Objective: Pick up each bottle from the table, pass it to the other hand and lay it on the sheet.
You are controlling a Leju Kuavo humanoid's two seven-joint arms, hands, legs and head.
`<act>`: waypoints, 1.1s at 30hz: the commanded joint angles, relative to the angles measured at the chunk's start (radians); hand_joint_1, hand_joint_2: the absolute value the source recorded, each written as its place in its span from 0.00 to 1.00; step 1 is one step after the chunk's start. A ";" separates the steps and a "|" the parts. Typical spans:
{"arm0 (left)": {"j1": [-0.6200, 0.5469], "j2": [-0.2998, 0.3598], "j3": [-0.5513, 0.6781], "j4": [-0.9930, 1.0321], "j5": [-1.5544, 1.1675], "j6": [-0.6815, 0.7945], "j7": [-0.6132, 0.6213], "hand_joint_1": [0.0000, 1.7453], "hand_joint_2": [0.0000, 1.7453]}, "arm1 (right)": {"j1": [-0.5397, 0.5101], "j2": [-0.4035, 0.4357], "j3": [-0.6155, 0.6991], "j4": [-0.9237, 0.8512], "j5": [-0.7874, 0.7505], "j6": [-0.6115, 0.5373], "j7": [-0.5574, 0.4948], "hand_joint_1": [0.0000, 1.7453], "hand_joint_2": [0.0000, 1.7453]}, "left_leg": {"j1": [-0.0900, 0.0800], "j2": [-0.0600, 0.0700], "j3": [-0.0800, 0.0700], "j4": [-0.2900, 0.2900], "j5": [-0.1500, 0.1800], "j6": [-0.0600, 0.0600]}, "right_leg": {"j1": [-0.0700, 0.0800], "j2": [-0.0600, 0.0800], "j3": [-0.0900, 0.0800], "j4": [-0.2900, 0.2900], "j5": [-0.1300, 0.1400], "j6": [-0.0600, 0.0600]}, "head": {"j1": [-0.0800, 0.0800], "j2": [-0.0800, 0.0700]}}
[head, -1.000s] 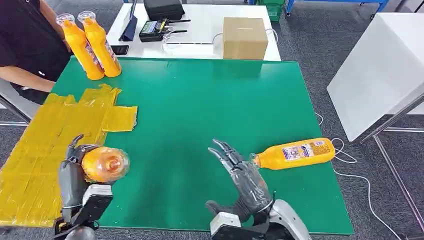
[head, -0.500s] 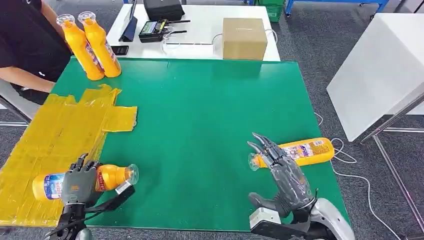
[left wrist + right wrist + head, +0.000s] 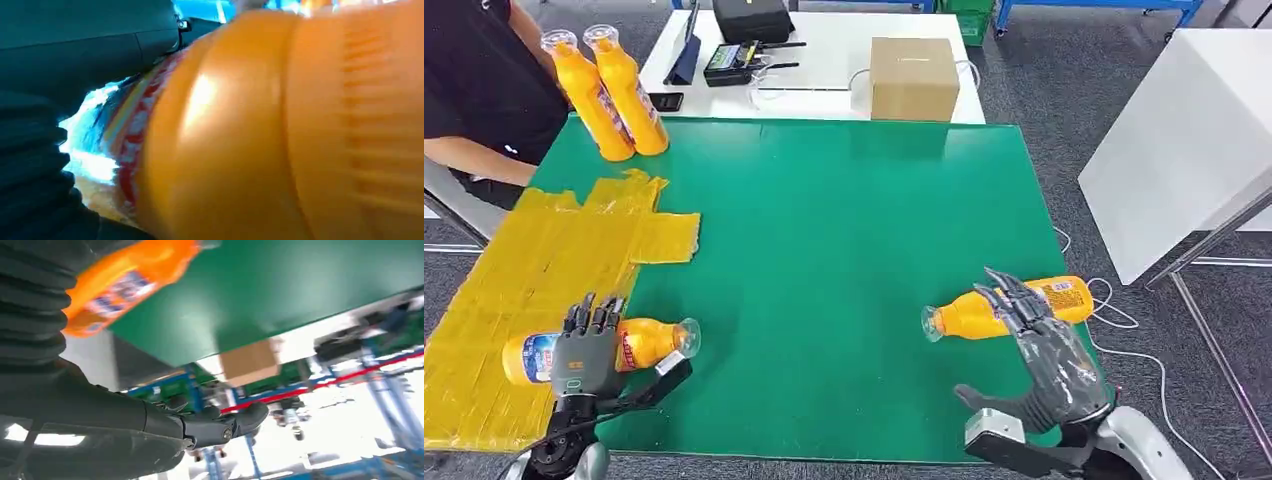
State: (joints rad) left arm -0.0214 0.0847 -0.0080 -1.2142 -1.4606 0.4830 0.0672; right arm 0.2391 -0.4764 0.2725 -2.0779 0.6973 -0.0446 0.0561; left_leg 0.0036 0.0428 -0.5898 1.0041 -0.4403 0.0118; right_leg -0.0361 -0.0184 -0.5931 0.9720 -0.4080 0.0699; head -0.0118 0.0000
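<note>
One bottle (image 3: 614,348) lies across the edge of the yellow sheet (image 3: 534,270), under the open left hand (image 3: 584,352). A second bottle (image 3: 1014,306) lies on the green table (image 3: 824,230) under the right hand (image 3: 1049,350), whose spread fingers hold nothing.

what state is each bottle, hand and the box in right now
bottle under the left hand: lying on its side, across the edge of the yellow sheet
left hand: open above that bottle
bottle near the right hand: lying on its side on the green mat
right hand: fingers apart, holds nothing
two bottles at the far corner: upright
cardboard box: closed
</note>
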 commanded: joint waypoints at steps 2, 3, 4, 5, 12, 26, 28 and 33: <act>0.089 -0.035 0.033 -0.125 0.109 -0.074 -0.039 0.00 0.00 | 0.184 0.019 -0.173 0.042 0.012 0.044 0.066 0.00 1.00 | 0.002 -0.005 0.001 0.001 -0.001 0.000 | 0.002 -0.001 0.002 0.000 -0.001 -0.004 | 0.000 0.000; 0.104 -0.033 0.033 -0.126 0.109 -0.053 -0.041 0.00 0.00 | 0.205 0.020 -0.174 0.055 0.023 0.018 0.054 0.00 1.00 | 0.001 -0.003 0.002 0.000 -0.001 0.000 | 0.001 0.000 0.002 -0.001 -0.001 -0.003 | 0.000 0.000; 0.110 -0.034 0.034 -0.126 0.109 -0.047 -0.042 0.00 0.00 | 0.213 0.019 -0.174 0.058 0.025 0.009 0.050 0.00 1.00 | 0.002 -0.004 0.004 -0.001 -0.002 0.000 | 0.002 0.001 0.004 -0.002 -0.001 -0.005 | 0.000 0.000; 0.114 -0.033 0.034 -0.126 0.109 -0.043 -0.043 0.00 0.00 | 0.218 0.018 -0.173 0.060 0.026 0.003 0.046 0.00 1.00 | 0.002 -0.003 0.003 -0.001 -0.002 0.000 | 0.002 0.001 0.004 -0.002 -0.001 -0.003 | 0.000 0.000; 0.104 -0.034 0.034 -0.126 0.114 -0.043 -0.045 0.00 0.00 | 0.210 0.012 -0.173 0.048 0.025 0.004 0.056 0.00 1.00 | 0.001 -0.002 0.000 -0.001 -0.001 -0.001 | 0.001 0.001 0.000 -0.001 0.000 -0.003 | 0.000 0.000; 0.057 -0.020 0.009 -0.142 0.006 -0.088 0.049 0.00 0.00 | 0.234 0.014 -0.263 0.006 0.064 -0.028 0.030 0.00 1.00 | 0.002 -0.004 0.002 0.000 -0.002 -0.001 | 0.002 0.000 0.002 -0.001 -0.001 -0.005 | 0.000 0.000; 0.002 0.006 -0.007 -0.071 -0.056 -0.194 0.107 0.00 0.00 | 0.187 0.023 -0.282 0.000 0.051 0.038 0.030 0.00 1.00 | 0.002 -0.005 0.000 0.000 -0.001 -0.001 | 0.002 -0.001 0.000 0.000 0.000 -0.005 | 0.000 0.000; -0.065 0.051 -0.058 0.152 -0.110 -0.122 0.195 0.00 0.00 | 0.135 0.034 -0.269 0.036 0.049 0.068 0.010 0.00 1.00 | 0.001 -0.002 0.003 -0.003 0.001 -0.001 | 0.001 0.002 0.001 -0.003 0.001 -0.005 | 0.000 0.000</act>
State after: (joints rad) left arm 0.0338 0.0691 -0.0008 -1.3701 -1.5296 0.3048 0.1807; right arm 0.4574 -0.4822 0.0153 -2.0874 0.7507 -0.0058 0.0824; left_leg 0.0034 0.0434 -0.5909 1.0039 -0.4406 0.0119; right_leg -0.0359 -0.0178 -0.5950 0.9717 -0.4079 0.0698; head -0.0118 0.0000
